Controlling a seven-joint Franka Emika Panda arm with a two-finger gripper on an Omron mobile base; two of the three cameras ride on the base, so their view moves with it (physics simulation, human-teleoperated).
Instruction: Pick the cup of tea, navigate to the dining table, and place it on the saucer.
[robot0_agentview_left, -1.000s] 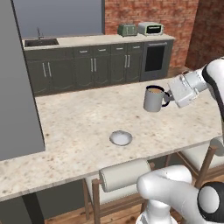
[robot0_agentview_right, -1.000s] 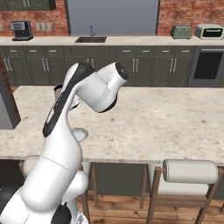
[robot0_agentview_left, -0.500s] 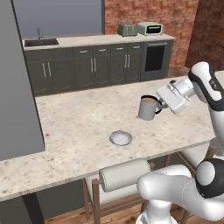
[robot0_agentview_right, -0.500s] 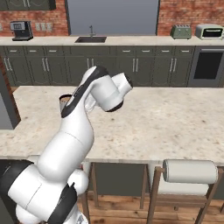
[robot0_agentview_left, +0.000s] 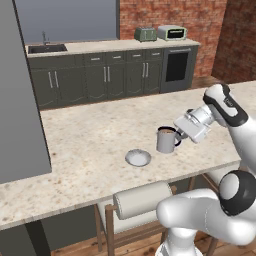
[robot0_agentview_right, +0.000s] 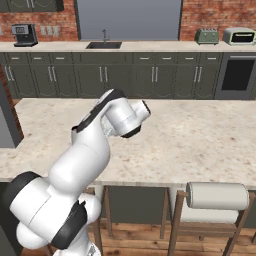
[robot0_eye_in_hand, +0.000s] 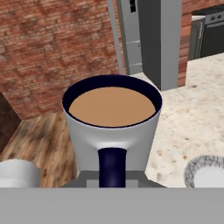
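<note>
The claw (robot0_agentview_left: 179, 135) is clenched on the dark handle of the cup (robot0_agentview_left: 166, 140), holding it upright just above the surface (robot0_agentview_left: 90, 145). In the hand view the cup (robot0_eye_in_hand: 112, 127) is nearly full of light brown tea (robot0_eye_in_hand: 112, 107), level below the dark rim. The saucer (robot0_agentview_left: 138, 158) lies on the surface just beside the cup, toward the near edge, with nothing in it. A cushioned stool (robot0_agentview_left: 142, 200) stands under that edge.

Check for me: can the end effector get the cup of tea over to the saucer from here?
Probably yes: the end effector holds the cup of tea beside the saucer, with only bare dining table between them.
</note>
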